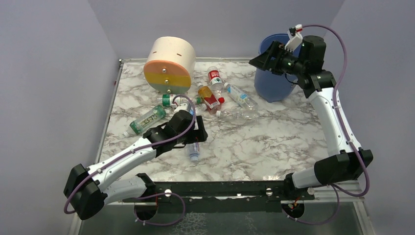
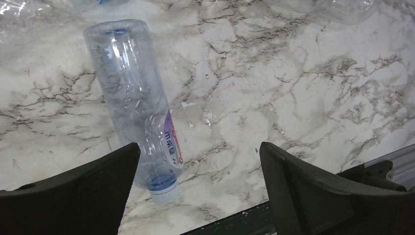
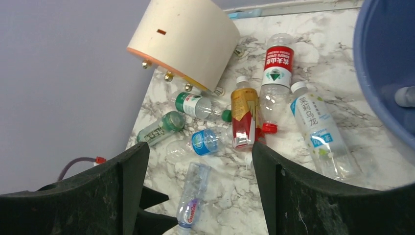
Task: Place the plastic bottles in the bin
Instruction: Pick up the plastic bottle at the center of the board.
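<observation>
Left wrist shows bottle [image 2: 134, 103] (flat) below left gripper [image 2: 199, 149].

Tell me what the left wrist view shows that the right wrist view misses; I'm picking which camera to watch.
Only the left wrist: the table's metal front rail. Only the right wrist: the blue bin with what looks like a bottle inside, the cream cylinder, the cluster of bottles, and the open right fingers. Both: the purple-labelled bottle lying on the marble table.
</observation>
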Available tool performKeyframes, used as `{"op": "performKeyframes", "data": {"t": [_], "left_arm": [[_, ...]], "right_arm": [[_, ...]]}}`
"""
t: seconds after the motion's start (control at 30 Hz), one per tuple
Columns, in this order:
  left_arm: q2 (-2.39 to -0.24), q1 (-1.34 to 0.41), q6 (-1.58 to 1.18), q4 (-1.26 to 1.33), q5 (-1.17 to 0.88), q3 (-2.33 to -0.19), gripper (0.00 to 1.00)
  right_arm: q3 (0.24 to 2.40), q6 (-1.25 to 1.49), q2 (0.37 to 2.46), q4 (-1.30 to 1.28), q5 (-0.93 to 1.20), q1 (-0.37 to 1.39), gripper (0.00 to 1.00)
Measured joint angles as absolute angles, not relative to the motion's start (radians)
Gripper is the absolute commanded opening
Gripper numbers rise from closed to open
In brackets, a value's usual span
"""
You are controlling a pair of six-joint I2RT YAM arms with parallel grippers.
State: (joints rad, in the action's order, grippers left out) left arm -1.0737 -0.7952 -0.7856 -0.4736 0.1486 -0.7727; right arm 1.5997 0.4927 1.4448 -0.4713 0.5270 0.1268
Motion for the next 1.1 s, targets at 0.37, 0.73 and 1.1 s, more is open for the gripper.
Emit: {"op": "performKeyframes", "data": {"t": [0.37,0.73,1.1], "left_arm": [[-1.052,-0.794,-0.871,-0.496,0.196,-0.706,0.99],[-1.121,-0.794,-0.928,-0.489,0.197,-0.651,0.99],[-1.216,-0.794,-0.942,-0.432,0.197,-0.632,0.95]], "right_arm": [[1.493,0.485,1.394,-0.472,0.514,0.260,0.79],[1.344,0.477,1.363,-0.461,0.513,0.289,0.79],[1.237,0.470,1.352,-0.435,0.513,0.302,0.78]]}}
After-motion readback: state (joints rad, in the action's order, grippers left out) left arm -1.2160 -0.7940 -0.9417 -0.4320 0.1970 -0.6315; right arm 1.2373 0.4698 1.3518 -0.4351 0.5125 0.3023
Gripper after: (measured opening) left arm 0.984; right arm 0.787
